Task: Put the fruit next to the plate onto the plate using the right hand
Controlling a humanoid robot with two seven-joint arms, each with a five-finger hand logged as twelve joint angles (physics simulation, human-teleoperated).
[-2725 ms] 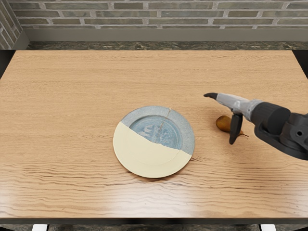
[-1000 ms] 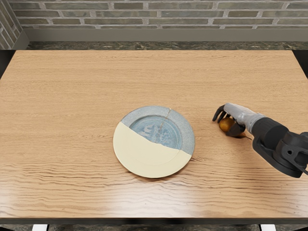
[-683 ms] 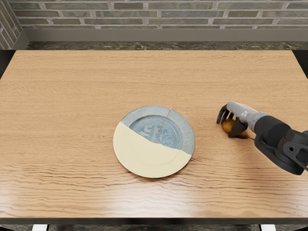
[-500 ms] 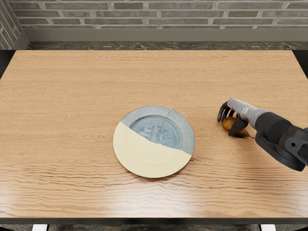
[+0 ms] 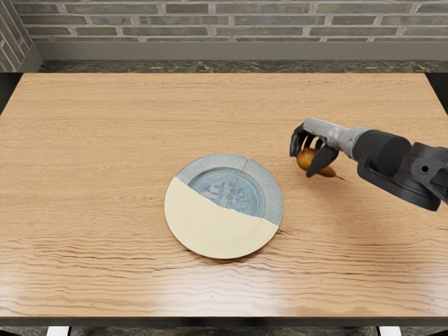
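1. Oak-look table fills the view, with a brick wall behind its far edge. No left arm shows anywhere.
2. Centre: a round plate lies flat on the wood, part cream glaze and part blue-grey. Nothing is on it.
3. Right of the plate, apart from its rim, a small orange-brown fruit is clamped in the right hand.
   - Dark fingers curl over its far and left sides, and the thumb crosses the near side. A fair part of the fruit shows between them.
   - A thin stem pokes out low on the right.
   - I judge the fruit slightly raised, but I cannot confirm it is clear of the table.
4. Far right: the right forearm comes in from the edge, pointing left toward the plate.
5. Judged step: carrying the fruit to the plate. The grasp is made and the placement is not yet done, so the task is roughly half through.
6. Notes for doing it well:
   - Hold the closure steady, since the fruit is small and pear-shaped and any slack could let it slip out past the thumb.
   - Get height enough to pass over the rim rather than nudge it.
   - Travel left and toward the near side, wrist level.
   - Stop over the plate's middle, not its edge.
   - Lower until the fruit bears on the glaze, then part the fingers slowly, because it may roll.
   - Withdraw upward, not sideways.
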